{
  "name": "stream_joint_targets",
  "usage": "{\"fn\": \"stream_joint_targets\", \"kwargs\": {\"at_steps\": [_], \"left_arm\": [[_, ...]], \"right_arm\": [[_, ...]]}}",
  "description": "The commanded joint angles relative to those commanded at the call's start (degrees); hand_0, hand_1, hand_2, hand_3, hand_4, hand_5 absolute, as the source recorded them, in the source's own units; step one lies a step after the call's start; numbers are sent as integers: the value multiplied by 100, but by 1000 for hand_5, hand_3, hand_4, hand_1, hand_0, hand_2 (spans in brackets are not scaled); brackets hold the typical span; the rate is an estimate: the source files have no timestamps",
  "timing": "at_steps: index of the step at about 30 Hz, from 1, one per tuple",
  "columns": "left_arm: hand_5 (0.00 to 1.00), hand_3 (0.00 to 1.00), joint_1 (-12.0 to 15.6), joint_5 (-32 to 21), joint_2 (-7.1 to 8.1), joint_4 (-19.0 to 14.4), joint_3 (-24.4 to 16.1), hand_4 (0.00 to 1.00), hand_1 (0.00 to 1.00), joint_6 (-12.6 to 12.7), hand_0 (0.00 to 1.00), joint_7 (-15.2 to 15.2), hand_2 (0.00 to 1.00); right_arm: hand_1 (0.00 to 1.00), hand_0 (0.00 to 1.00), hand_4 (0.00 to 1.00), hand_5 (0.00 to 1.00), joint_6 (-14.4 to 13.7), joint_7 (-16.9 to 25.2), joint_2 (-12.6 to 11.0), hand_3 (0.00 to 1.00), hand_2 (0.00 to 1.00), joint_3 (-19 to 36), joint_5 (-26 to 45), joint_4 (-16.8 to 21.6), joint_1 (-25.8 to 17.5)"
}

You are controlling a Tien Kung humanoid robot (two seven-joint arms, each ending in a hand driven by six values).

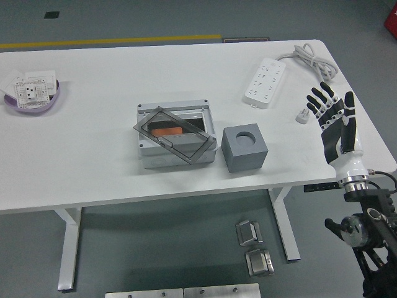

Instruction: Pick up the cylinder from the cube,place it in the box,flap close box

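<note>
- Fingers [324, 102]: we see all five spread and extended, holding nothing.
- Right hand [335, 124]: it is raised at the right of the frame, over the table's [93, 149] right end and well apart from the cube [244, 148]. No left hand is in view.
- Cube: grey, just right of frame centre, with a round socket in its top. We see the socket empty.
- Cylinder [165, 131]: we take the orange piece inside the box [176, 134], under the lid [175, 134], to be it. It is partly hidden, so we cannot confirm its shape.
- Lid: a smoky clear flap, lying tilted and skewed across the box opening, not seated.
- Handling, as we judge it: the flap looks thin, stiff and light, with smooth plastic that may slip. We would press flat on its raised lower-right corner, not pinch it. The box seems light and could slide under a push.
- Nearby: a power strip [263, 82] at upper right, with its plug [302, 115] just beside the fingers.
</note>
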Motion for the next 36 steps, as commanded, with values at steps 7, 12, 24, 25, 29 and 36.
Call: {"fn": "stream_joint_targets", "kwargs": {"at_steps": [7, 12, 24, 25, 29, 36], "left_arm": [[280, 701, -41, -58, 9, 0, 54, 666, 644, -24, 633, -27, 639], [280, 701, -31, -112, 18, 0, 122, 666, 644, -43, 633, -49, 639], [281, 700, 40, -375, 77, 0, 439, 666, 644, -80, 635, -163, 639], [280, 700, 51, -448, 83, 0, 526, 666, 644, -88, 633, -199, 639], [280, 700, 73, -715, 72, 0, 817, 666, 644, -113, 633, -326, 639], [281, 700, 86, -982, -7, 0, 1077, 665, 644, -139, 634, -444, 639]], "right_arm": [[852, 904, 998, 940, -83, 28, -2, 874, 860, 84, -19, 14, 24], [852, 904, 998, 940, -112, 29, -1, 874, 860, 165, -45, 16, 18], [853, 908, 990, 861, -146, -4, -114, 873, 862, 459, -82, 21, 47], [854, 908, 980, 843, -148, -11, -128, 872, 861, 484, -83, 29, 47], [854, 908, 980, 843, -159, -29, -184, 872, 861, 588, -79, 56, 52], [853, 905, 983, 854, -153, -79, -384, 871, 861, 671, -38, -10, 129]]}}
